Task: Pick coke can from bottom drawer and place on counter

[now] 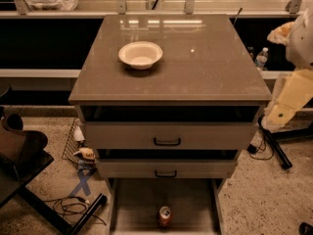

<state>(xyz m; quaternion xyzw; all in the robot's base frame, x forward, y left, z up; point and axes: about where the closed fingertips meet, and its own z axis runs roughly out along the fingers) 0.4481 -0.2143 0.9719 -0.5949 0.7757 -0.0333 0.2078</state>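
The coke can (165,216) stands upright on the bare floor of the open bottom drawer (137,204), near its front middle. The counter (205,67) is the glossy grey-brown top of the cabinet. A white bowl (140,54) sits on its back left part. Cream-coloured links of my arm (289,99) hang at the right edge, beside the cabinet and well away from the can. My gripper itself is in view there, open.
Two grey drawers with black handles (167,141) sit above the bottom drawer, both slightly pulled out. A dark chair (19,155) and cables (73,207) lie on the floor to the left. A black stand leg (275,146) and a water bottle (261,58) are to the right.
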